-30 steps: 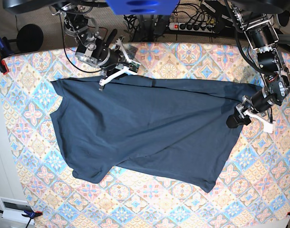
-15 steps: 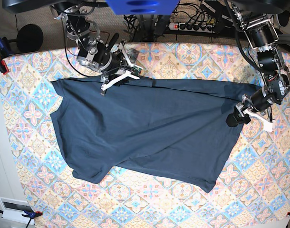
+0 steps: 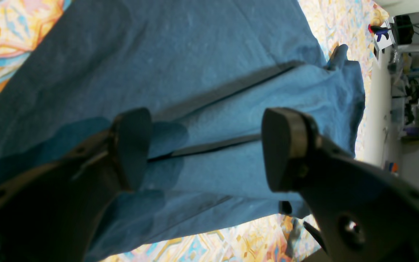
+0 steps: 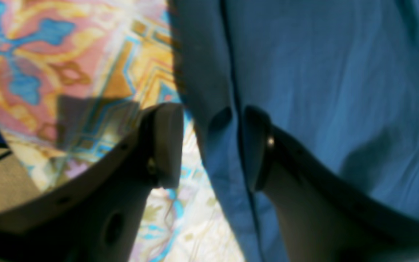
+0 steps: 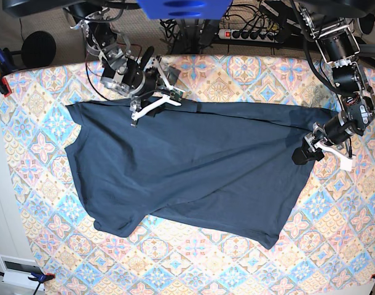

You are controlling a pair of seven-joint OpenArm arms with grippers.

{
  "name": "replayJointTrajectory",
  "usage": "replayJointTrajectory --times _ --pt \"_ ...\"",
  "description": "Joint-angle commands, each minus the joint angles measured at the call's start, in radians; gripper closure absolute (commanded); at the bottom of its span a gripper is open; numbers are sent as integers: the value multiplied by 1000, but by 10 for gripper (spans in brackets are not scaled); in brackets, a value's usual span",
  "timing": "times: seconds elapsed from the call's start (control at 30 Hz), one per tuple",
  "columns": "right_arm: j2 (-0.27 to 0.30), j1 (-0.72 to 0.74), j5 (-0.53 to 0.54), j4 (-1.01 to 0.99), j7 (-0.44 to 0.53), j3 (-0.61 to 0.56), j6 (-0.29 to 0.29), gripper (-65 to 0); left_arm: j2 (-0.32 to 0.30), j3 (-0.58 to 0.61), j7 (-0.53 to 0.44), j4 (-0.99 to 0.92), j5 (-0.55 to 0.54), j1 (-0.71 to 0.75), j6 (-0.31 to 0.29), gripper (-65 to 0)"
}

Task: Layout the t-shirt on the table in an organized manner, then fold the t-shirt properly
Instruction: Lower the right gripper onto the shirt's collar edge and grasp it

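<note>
The dark navy t-shirt (image 5: 187, 166) lies spread across the patterned table (image 5: 236, 74), its lower edge slanting and its right end bunched. My right gripper (image 5: 152, 102) sits at the shirt's upper edge, left of middle. In the right wrist view this gripper (image 4: 213, 145) is open, with the shirt's hem (image 4: 227, 91) lying loose between its fingers and the table (image 4: 49, 54) beside it. At the shirt's right end my left gripper (image 5: 320, 156) hovers. The left wrist view shows it (image 3: 207, 149) wide open over folded fabric (image 3: 231, 43), holding nothing.
A power strip (image 5: 249, 32) and cables lie beyond the table's far edge. A clamp (image 5: 0, 80) grips the left edge, near a round black object (image 5: 39, 48). A white device (image 5: 15, 270) sits off the front-left corner.
My right gripper has opened on the shirt's upper edge and shifted slightly down and to the right. The left arm and the shirt have stayed where they were.
</note>
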Motion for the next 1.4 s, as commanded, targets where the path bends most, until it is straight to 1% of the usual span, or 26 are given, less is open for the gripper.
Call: replayJointTrajectory --times 0.0,0.2,0.4,0.97,1.03,1.1,1.17,1.27,1.37 --pt "0 22 8 15 19 -8 -5 -252 -17 -3 -15 17 -20 -17 -5 -466" --pt "-1 48 8 -27 20 -22 -5 -251 -17 -3 -15 17 -20 -17 -5 -466" --pt "-35 48 8 -55 20 -22 -5 -251 -17 -3 -15 17 -20 -17 -5 -466" --pt "-35 48 8 -99 22 -22 -5 -249 -17 -3 -15 17 -22 -17 -5 -466" --pt "-35 48 8 -99 22 -22 -5 -219 -17 -3 -15 17 -22 -17 -5 -466" --pt "-39 48 8 -99 22 -20 -5 -165 -17 -3 -15 17 -22 -17 -5 -466" --pt "-64 48 8 -99 22 -15 -5 -125 -17 -3 -15 17 -22 -17 -5 -466" --pt "-99 50 8 -99 22 -11 -5 -117 -17 -3 -15 17 -22 -17 -5 -466" --pt "-102 62 8 -90 22 -11 -5 -106 -17 -3 -14 17 -22 -17 -5 -466"
